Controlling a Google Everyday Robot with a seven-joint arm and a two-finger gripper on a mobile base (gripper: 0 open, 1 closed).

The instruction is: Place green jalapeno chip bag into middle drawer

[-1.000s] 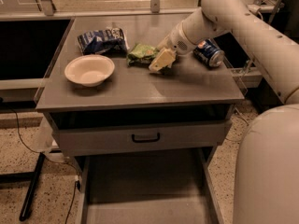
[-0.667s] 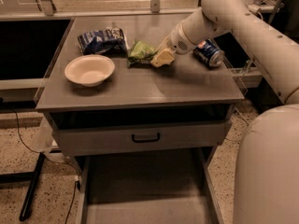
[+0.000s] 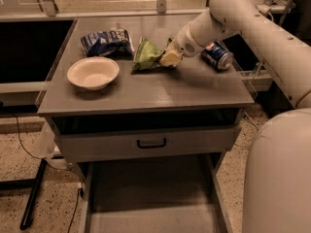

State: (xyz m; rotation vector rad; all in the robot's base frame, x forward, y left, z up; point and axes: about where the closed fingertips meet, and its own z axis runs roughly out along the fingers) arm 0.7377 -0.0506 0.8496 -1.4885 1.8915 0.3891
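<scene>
currently the small shiny green foil chip bag [image 3: 146,56] lies on the grey counter [image 3: 146,89], the gripper [image 3: 170,58] at its edge; you cannot tell its grasp state. the wide grey metal drawer [image 3: 150,198] stands open and bare: lift and placement are not yet done.

On the cabinet top [image 3: 146,93]: bowl [image 3: 93,73] at front left, snack bag [image 3: 106,41] behind it, jalapeno chip bag [image 3: 146,56] just right of that bag, gripper [image 3: 170,58] against the chip bag's right edge, can [image 3: 217,55] farther right, apart. Below the top, drawer front [image 3: 194,142]; beneath it, middle drawer [image 3: 150,198] standing out forward
</scene>
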